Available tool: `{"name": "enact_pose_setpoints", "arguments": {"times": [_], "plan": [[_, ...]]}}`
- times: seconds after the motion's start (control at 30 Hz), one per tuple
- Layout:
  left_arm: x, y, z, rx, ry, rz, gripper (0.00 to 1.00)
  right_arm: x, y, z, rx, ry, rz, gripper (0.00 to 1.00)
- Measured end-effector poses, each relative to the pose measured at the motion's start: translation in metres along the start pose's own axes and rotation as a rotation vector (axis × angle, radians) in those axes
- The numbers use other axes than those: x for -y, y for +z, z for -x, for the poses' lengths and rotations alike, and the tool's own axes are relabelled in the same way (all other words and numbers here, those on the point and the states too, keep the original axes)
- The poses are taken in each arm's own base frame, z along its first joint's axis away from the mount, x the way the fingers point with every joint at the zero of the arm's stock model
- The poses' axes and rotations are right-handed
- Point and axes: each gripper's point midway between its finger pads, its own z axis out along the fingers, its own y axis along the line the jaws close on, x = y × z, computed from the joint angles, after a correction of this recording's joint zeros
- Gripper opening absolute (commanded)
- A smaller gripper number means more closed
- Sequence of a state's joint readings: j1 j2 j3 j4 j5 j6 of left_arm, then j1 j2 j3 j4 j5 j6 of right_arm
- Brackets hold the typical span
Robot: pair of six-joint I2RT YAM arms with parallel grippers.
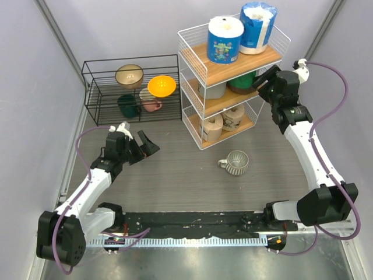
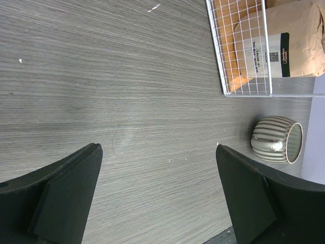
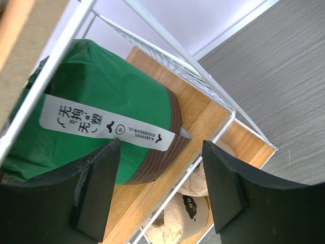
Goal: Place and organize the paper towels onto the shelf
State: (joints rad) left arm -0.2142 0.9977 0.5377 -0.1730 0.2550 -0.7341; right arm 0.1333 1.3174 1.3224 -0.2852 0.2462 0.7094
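The shelf [image 1: 230, 71] stands at the back right and holds all the paper towels that show. Two blue-wrapped rolls [image 1: 225, 39] [image 1: 257, 28] stand on the top board. A grey roll [image 1: 211, 89] and a green roll [image 1: 243, 81] sit on the middle board. Two tan rolls [image 1: 212, 127] [image 1: 233, 116] are on the bottom board. My right gripper [image 1: 265, 77] hovers at the shelf's right side by the middle tier, open and empty. In its wrist view the green roll [image 3: 101, 112] stands on the board [image 3: 203, 122] just beyond the right gripper [image 3: 160, 144]. My left gripper [image 1: 143, 146] is open over bare table.
A ribbed mug [image 1: 236, 162] [image 2: 278, 140] stands upright in front of the shelf. A low black wire rack [image 1: 93, 87] with bowls, one of them orange [image 1: 161, 86], stands at the back left. Grey walls close in both sides.
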Motion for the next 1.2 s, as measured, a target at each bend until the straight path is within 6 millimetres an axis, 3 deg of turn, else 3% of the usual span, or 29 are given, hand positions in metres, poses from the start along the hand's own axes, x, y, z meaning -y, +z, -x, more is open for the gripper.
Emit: {"name": "enact_pose_setpoints", "arguments": {"times": [0.33, 0.63, 0.83, 1.2], "plan": [[0.000, 0.000, 0.000, 0.000, 0.000, 0.000, 1.00, 0.001, 0.000, 0.001, 0.004, -0.008, -0.004, 0.71], [0.000, 0.000, 0.000, 0.000, 0.000, 0.000, 1.00, 0.003, -0.033, 0.014, 0.046, -0.008, 0.028, 0.71], [0.000, 0.000, 0.000, 0.000, 0.000, 0.000, 1.00, 0.015, -0.053, 0.009, 0.044, -0.011, 0.025, 0.71], [0.000, 0.000, 0.000, 0.000, 0.000, 0.000, 1.00, 0.026, -0.061, 0.000, 0.026, -0.030, 0.009, 0.72]]}}
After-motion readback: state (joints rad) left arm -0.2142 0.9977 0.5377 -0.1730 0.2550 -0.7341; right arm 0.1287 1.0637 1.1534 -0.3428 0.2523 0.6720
